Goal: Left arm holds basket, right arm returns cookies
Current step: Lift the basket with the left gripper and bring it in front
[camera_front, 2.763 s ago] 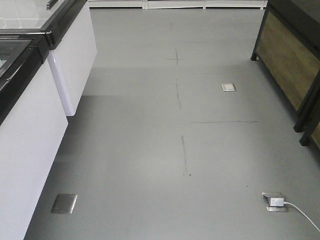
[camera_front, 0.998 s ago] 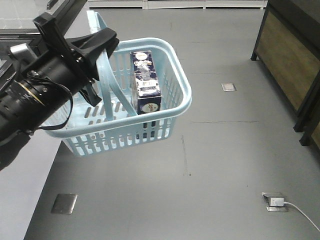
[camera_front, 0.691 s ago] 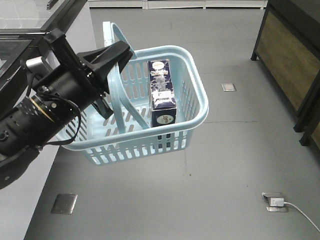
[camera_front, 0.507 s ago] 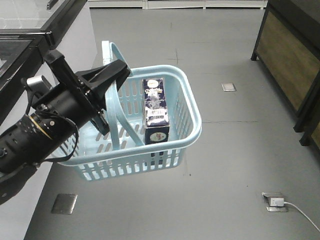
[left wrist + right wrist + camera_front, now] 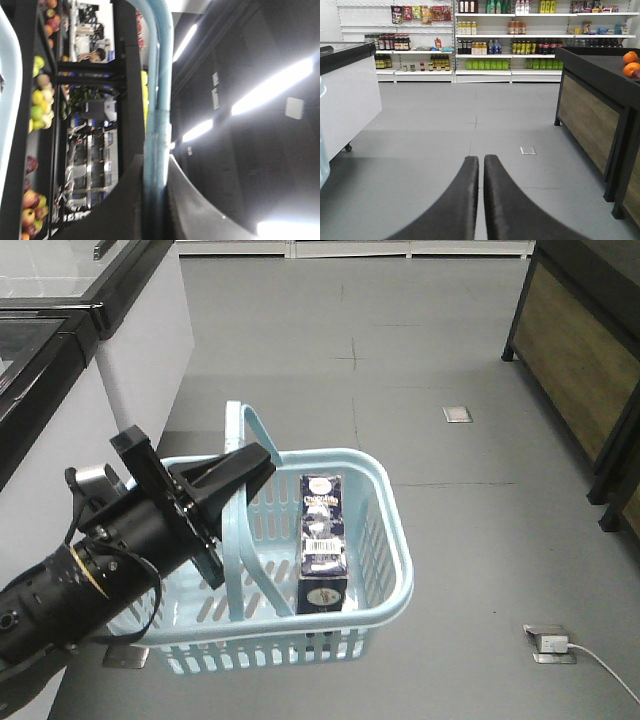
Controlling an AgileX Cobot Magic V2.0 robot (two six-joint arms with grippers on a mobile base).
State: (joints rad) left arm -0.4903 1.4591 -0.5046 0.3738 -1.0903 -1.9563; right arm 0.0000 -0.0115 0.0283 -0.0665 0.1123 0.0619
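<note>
cookies, in a tall dark navy cardboard box, sit inside the light blue slotted plastic basket, just right of the black wedge-shaped left tool and not touching it. that tool is clamped on one hoop handle of the basket and holds the basket clear above the grey floor. in the left wrist view its dark fingers press on either side of the pale blue handle bar. the basket holds the box close to its right-hand wall, with the lower end by the near wall. the box stands on end, long axis roughly upright. its barcode face is turned towards the front camera, brand name near the top and round white logo low down. the black right tool has its two fingers drawn nearly together, only a thin slit between them. it points level over the floor towards stocked shop shelves.
</note>
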